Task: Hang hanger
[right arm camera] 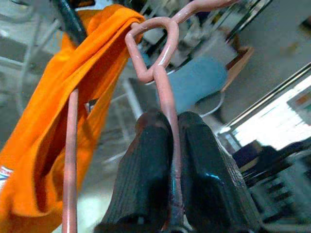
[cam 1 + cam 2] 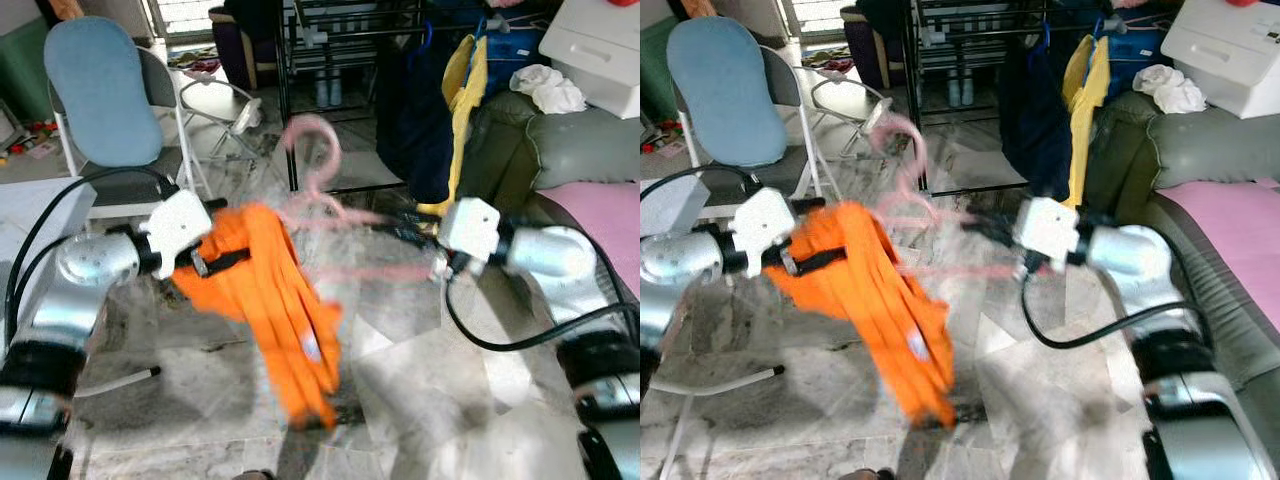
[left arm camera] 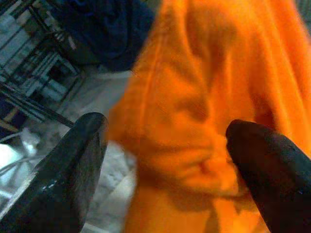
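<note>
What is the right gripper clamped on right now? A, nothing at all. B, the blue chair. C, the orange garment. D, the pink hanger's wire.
D: in the right wrist view the right gripper has its two black fingers pressed together on the pink hanger, while the orange garment drapes from the hanger's far end by the left gripper.

Head stereo pair: looks forward and down from above both arms; both eyes share the crumpled orange cloth garment (image 2: pixel 270 300) at centre, the blue padded folding chair (image 2: pixel 100 95) upper left and the black metal clothes rack (image 2: pixel 970 60) at top.
Left wrist camera: looks along two black fingers (image 3: pixel 68 170), very close to the orange garment.
Right wrist camera: looks along two black fingers (image 1: pixel 146 179), close on the thin pink wire hanger (image 1: pixel 163 73), facing the garment and chair.
</note>
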You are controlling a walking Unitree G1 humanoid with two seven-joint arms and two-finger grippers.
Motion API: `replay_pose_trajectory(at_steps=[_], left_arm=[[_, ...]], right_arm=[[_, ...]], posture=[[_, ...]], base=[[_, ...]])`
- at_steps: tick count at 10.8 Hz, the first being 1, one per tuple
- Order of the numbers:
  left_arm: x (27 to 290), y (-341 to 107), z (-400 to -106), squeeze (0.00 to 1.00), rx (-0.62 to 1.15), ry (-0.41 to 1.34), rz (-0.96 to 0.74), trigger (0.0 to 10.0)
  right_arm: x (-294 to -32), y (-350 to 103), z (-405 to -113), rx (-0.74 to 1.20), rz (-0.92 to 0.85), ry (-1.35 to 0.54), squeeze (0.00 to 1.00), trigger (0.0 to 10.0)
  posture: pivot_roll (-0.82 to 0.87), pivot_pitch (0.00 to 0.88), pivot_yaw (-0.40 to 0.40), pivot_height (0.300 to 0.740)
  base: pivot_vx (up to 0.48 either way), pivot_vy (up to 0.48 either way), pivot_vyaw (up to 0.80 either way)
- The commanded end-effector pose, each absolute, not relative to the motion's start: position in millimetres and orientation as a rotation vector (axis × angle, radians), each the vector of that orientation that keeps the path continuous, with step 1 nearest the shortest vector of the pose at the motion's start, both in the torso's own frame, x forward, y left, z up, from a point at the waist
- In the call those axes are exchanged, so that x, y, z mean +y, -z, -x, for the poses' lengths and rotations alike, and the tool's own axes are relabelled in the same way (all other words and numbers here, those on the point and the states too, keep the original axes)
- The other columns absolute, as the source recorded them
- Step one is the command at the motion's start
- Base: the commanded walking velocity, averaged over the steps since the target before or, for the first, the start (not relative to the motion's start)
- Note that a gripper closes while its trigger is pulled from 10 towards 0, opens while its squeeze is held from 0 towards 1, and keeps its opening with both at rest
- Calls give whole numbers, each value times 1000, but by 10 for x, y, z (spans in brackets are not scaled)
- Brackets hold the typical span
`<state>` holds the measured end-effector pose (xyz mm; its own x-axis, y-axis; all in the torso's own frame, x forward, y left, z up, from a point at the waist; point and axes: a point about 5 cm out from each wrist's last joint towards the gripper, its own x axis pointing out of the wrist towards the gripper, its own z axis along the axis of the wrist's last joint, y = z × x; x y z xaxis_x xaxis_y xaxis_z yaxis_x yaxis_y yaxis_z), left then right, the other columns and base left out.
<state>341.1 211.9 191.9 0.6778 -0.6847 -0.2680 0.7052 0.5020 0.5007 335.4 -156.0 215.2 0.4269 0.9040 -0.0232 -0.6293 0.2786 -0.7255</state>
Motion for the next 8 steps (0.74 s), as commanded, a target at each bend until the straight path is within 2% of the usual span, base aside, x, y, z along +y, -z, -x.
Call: replay_pose_trajectory(at_steps=[1,2,3,4,8], left_arm=[[2123,-1922,-3423,1000,57,864,-589,8549],[2121,-1940,-3456,1000,74,892,-563,0],[2118,-1965,-3472,1000,74,908,-523,0],[2123,-1985,-3494,0,74,914,-520,0],[2053,-2077,-3536,0,40,947,-483,0]], right_arm=[[-1526,-2324,-3359,-544,755,-1034,0,10000],[-1489,-2334,-3355,-581,769,-1021,0,10000],[-1480,-2327,-3356,-596,784,-1010,0,10000],[-1481,-2295,-3357,-605,821,-1002,0,10000],[-1539,-2188,-3400,-617,940,-930,0,10000]], posture=[[-25,72,55,740],[-26,71,57,740],[-27,71,58,740],[-28,69,59,740],[-22,66,57,740]], base=[[0,0,0],[0,0,0],[0,0,0],[0,0,0],[0,0,0]])
